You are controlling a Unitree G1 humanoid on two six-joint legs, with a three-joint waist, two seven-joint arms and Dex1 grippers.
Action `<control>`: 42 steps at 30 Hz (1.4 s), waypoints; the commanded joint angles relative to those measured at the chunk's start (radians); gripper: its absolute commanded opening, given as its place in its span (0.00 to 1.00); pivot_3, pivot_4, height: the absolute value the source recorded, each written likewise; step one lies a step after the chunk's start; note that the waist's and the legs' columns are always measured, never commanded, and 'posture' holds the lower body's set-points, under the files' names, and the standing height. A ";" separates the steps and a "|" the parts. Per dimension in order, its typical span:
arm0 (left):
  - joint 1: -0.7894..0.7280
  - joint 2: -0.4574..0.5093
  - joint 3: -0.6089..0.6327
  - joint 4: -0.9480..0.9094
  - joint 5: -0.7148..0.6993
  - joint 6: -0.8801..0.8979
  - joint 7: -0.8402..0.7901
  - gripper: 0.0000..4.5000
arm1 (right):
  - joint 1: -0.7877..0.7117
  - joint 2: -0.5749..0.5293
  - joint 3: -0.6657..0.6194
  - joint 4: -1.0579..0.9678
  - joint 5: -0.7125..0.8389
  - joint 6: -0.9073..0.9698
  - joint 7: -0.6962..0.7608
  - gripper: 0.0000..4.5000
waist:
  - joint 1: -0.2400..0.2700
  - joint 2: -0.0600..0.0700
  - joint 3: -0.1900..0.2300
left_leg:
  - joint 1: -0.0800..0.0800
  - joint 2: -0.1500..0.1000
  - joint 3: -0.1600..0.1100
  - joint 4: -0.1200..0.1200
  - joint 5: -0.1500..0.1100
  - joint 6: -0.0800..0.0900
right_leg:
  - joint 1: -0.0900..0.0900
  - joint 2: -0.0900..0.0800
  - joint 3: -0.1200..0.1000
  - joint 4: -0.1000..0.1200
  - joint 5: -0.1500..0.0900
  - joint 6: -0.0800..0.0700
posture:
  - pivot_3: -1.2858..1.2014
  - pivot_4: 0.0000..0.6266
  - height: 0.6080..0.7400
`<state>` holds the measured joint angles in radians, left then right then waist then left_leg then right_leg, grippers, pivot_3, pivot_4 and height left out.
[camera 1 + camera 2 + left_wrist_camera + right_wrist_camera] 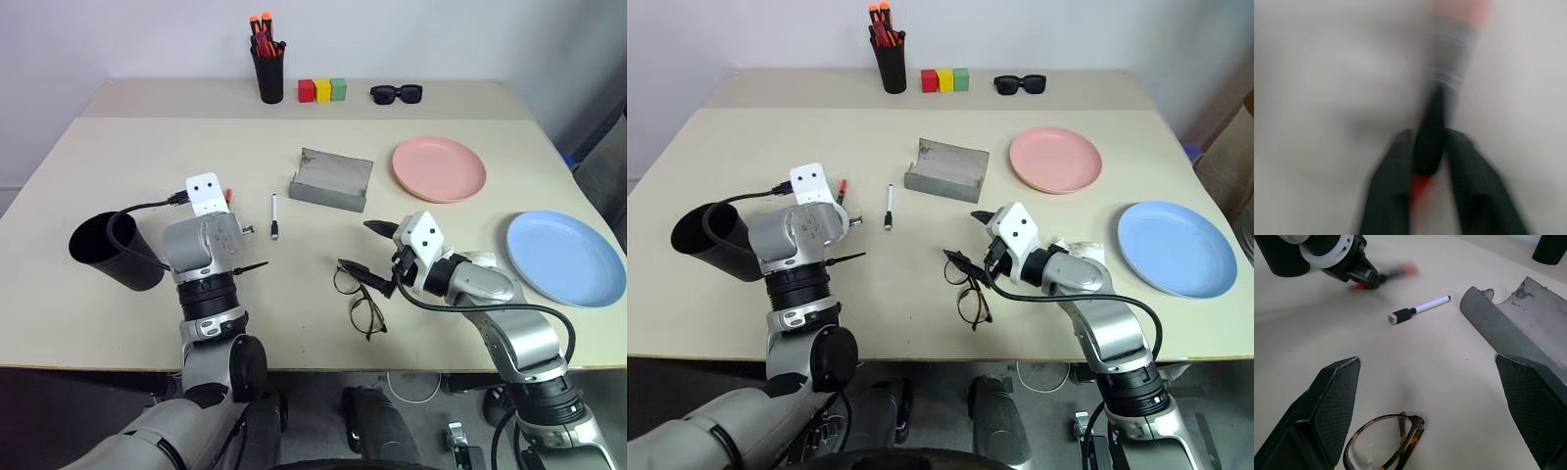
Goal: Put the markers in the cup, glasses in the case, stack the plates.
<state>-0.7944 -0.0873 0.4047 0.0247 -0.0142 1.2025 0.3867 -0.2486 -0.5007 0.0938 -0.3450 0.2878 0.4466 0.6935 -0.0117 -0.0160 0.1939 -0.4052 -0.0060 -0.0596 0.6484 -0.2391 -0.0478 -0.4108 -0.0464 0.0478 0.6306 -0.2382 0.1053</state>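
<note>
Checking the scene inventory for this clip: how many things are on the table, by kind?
Markers: 2, red and white
Plates: 2, pink and blue
Cup: 1
Pen holder: 1
Eyeglasses: 1
Sunglasses: 1
Case: 1
Coloured blocks: 3
Crumpled white item: 1
Total: 13

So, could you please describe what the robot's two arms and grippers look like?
Both arms are silver-grey metal with black ribbed joint rings. Each wrist carries a small white box with two dark dots, fed by a looping black cable. The left gripper and right gripper each have two black fingers; the right fingers' inner pads show a fine mesh texture.
</note>
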 commanded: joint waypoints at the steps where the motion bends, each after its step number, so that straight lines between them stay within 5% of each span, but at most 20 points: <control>1: 0.025 0.078 -0.200 -0.085 0.059 -0.209 -0.079 0.00 | -0.007 -0.004 0.003 -0.033 0.005 -0.007 0.007 1.00 | -0.001 0.000 0.000 | 0.000 0.000 0.000 0.000 0.000 0.000 | 0.000 0.000 0.000 0.000 0.000 0.000 | 0.52 0.24 1.00; 3: 0.041 0.108 -0.246 -0.098 0.063 -0.281 -0.116 0.00 | -0.010 -0.002 0.005 -0.032 0.004 -0.008 0.009 1.00 | -0.001 -0.001 0.000 | 0.000 0.000 0.000 -0.001 0.000 -0.001 | -0.001 0.000 0.000 0.000 0.000 0.000 | 0.52 0.24 1.00; 7: 0.159 0.167 -0.253 -0.264 0.038 -0.746 -0.215 0.00 | -0.040 0.030 -0.004 -0.020 0.089 0.032 0.052 1.00 | -0.006 0.000 0.000 | 0.000 0.001 0.001 -0.002 0.000 -0.001 | -0.001 0.000 0.001 0.000 0.000 -0.001 | 0.52 0.24 1.00; 13: 0.310 0.246 -0.195 -0.341 0.126 -0.997 -0.153 0.00 | -0.074 0.164 -0.036 0.017 0.229 0.001 0.078 1.00 | -0.004 0.000 0.000 | 0.001 0.002 0.002 -0.002 0.000 -0.001 | -0.001 0.001 0.001 0.000 0.001 -0.002 | 0.52 0.24 1.00; 23: 0.551 0.216 -0.051 -0.510 0.199 -0.985 -0.037 0.00 | -0.099 0.256 0.011 0.063 0.297 0.025 0.094 1.00 | -0.001 -0.001 -0.001 | 0.000 0.001 0.001 -0.001 0.000 0.000 | 0.000 0.000 0.001 0.000 0.001 -0.001 | 0.52 0.24 1.00; 37: 0.719 0.112 -0.072 -0.540 0.230 -1.001 -0.004 0.00 | -0.095 0.260 0.045 0.075 0.269 0.003 0.090 1.00 | -0.001 -0.001 -0.001 | 0.001 0.002 0.001 -0.001 0.000 0.000 | 0.000 0.001 0.000 0.000 0.000 -0.003 | 0.52 0.24 1.00; 42: 0.713 0.105 -0.063 -0.524 0.231 -1.000 0.005 0.56 | -0.089 0.263 0.044 0.072 0.264 0.002 0.084 1.00 | -0.002 -0.001 -0.001 | 0.001 0.002 0.001 -0.001 0.000 0.000 | 0.000 0.001 0.000 0.000 0.000 -0.003 | 0.52 0.24 1.00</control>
<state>-0.0841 0.0167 0.3368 -0.4899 0.2084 0.2092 0.3848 -0.3328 -0.2467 0.1377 -0.2506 0.5509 0.4723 0.7801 -0.0136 -0.0165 0.1927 -0.4039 -0.0043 -0.0585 0.6478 -0.2389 -0.0480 -0.4108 -0.0455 0.0482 0.6308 -0.2383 0.1024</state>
